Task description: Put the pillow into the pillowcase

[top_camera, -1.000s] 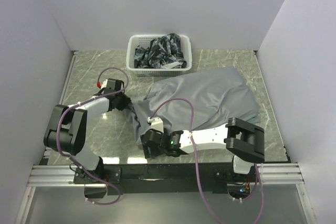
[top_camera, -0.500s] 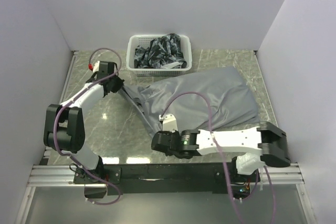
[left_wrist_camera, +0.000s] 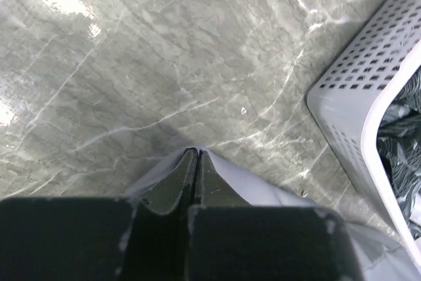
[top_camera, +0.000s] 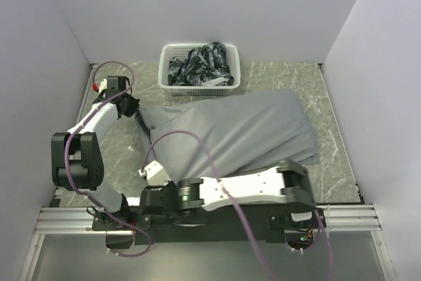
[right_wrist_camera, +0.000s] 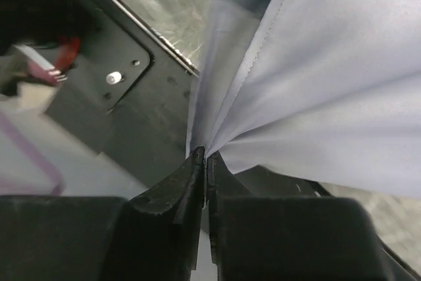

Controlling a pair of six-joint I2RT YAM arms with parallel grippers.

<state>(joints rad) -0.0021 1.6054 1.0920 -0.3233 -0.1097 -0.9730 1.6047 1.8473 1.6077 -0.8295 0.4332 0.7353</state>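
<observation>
Widely apart, left hand (left_wrist_camera: 197, 154) far back, right hand (right_wrist_camera: 205, 154) at the near edge, each clamped on the pillowcase (top_camera: 240, 129) hem.

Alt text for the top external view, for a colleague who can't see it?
A bulging grey pillowcase lies across the marble table, its left end pinched by both grippers: the left gripper at the far corner, the right gripper by the near edge. A white basket of dark cloth sits at the far edge.
</observation>
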